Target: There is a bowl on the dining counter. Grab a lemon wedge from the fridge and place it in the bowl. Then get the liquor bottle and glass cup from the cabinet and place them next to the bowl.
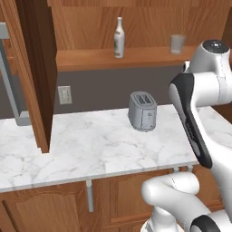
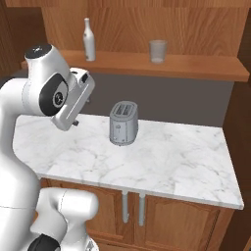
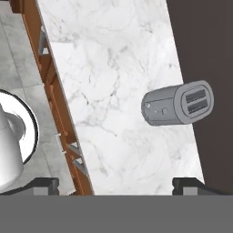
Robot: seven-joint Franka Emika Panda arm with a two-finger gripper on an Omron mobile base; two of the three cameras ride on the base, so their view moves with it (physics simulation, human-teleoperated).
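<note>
The liquor bottle (image 1: 119, 38) (image 2: 88, 40) stands upright on the shelf of the open cabinet (image 1: 113, 60) (image 2: 186, 67). The glass cup (image 1: 177, 44) (image 2: 158, 51) stands on the same shelf, well to the bottle's right. My gripper (image 3: 116, 184) is open, its fingertips (image 3: 45, 184) far apart with nothing between them. It looks down at a slant at the wall counter from high above. The arm's upper joints rise in front of the shelf. The grey handle of the open cabinet door shows at the far left. The bowl, lemon wedge and dining counter are out of view.
A grey toaster (image 1: 142, 111) (image 2: 123, 123) (image 3: 178, 103) sits on the white marble wall counter (image 1: 81, 145) (image 2: 176, 162) below the shelf. The cabinet's tall door (image 1: 38, 68) hangs open at the left, reaching down near the countertop. A wall outlet (image 1: 65, 94) is behind it.
</note>
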